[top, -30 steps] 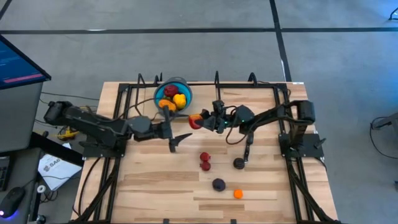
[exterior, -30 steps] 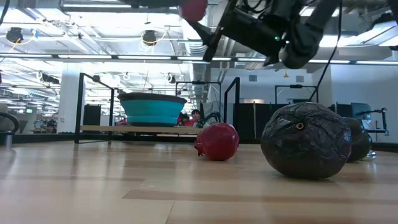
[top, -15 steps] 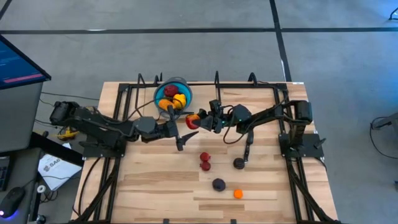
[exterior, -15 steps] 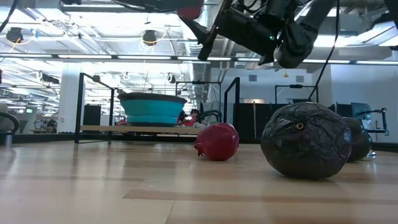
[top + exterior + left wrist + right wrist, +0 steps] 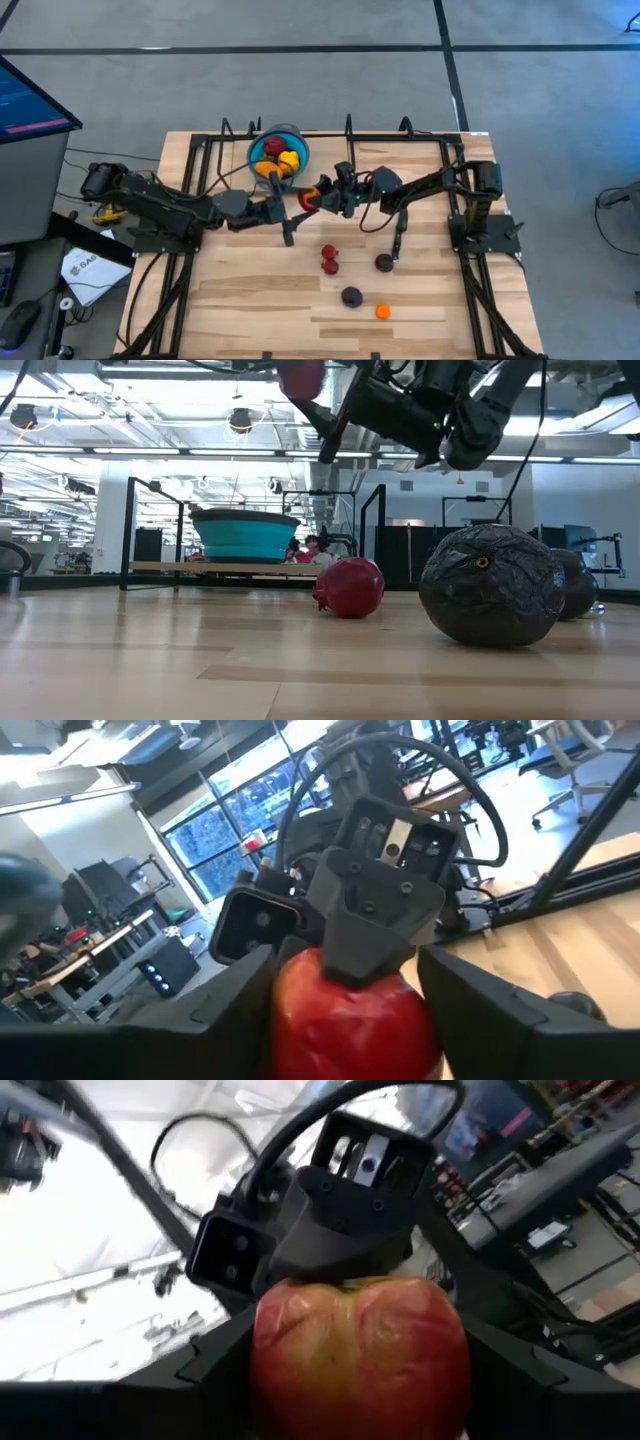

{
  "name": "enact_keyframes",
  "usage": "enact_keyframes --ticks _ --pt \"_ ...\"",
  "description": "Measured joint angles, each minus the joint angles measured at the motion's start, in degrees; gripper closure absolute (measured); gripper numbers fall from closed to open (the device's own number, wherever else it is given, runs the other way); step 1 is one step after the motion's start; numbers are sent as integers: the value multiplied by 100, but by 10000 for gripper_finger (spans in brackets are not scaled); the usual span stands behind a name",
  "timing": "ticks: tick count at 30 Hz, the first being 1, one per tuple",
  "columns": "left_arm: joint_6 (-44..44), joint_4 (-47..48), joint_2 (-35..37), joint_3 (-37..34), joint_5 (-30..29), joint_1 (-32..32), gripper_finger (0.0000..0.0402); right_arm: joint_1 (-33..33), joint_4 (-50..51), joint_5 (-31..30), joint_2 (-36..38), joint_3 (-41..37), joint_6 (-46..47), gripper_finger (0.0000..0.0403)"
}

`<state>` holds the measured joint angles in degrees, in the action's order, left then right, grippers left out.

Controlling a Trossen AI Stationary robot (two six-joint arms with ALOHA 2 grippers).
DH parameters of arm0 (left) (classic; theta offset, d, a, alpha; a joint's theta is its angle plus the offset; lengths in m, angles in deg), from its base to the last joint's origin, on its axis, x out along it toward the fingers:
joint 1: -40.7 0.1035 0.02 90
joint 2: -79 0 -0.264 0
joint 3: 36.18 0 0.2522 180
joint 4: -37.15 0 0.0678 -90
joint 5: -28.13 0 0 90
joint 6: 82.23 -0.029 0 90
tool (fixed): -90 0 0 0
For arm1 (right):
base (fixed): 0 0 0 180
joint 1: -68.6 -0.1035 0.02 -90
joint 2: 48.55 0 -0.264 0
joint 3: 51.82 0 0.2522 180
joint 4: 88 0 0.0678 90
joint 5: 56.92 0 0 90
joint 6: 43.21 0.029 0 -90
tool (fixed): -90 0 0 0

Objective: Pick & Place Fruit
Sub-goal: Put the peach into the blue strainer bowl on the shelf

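Note:
A red apple hangs in the air between my two grippers, above the table and near the blue bowl. My right gripper is shut on it and reaches in from the table's right. My left gripper is open and comes from the left. Its fingers stand on either side of the apple, and I cannot tell whether they touch it. The bowl holds red, yellow and orange pieces. Two red pieces, two dark ones and a small orange one lie on the table. My right gripper pinches the red apple between its two fingers, one on each side of it. The fingers come level from the table's right. The apple is lifted clear of the table, as the low view shows.
The bowl stands on a raised ledge at the far edge, behind a black frame. In the low view a red fruit and a dark purple fruit sit close to the camera. Bare wood lies at the near left.
My left gripper has barely moved and still faces my right gripper. My right gripper has carried the apple slightly toward the table's left.

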<state>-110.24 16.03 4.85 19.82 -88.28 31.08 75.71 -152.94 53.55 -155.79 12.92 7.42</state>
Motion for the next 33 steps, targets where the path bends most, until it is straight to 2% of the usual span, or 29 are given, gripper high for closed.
enact_keyframes --ticks 3,6,13,17,28,33 --pt "19 66 -13 0 5 -39 196 65 61 347 0 4 16 128" --pt "13 55 -11 0 -7 -69 200 60 51 363 0 4 23 114" --pt "-3 57 -9 0 -44 -65 148 58 34 343 0 2 39 101" --pt "-20 96 -9 0 -144 -57 135 60 -12 337 0 0 41 105" --pt "-96 251 4 13 -66 32 128 82 -276 361 -7 -7 192 146" --pt "-315 262 4 13 -63 34 131 84 -303 368 -7 -7 238 149"
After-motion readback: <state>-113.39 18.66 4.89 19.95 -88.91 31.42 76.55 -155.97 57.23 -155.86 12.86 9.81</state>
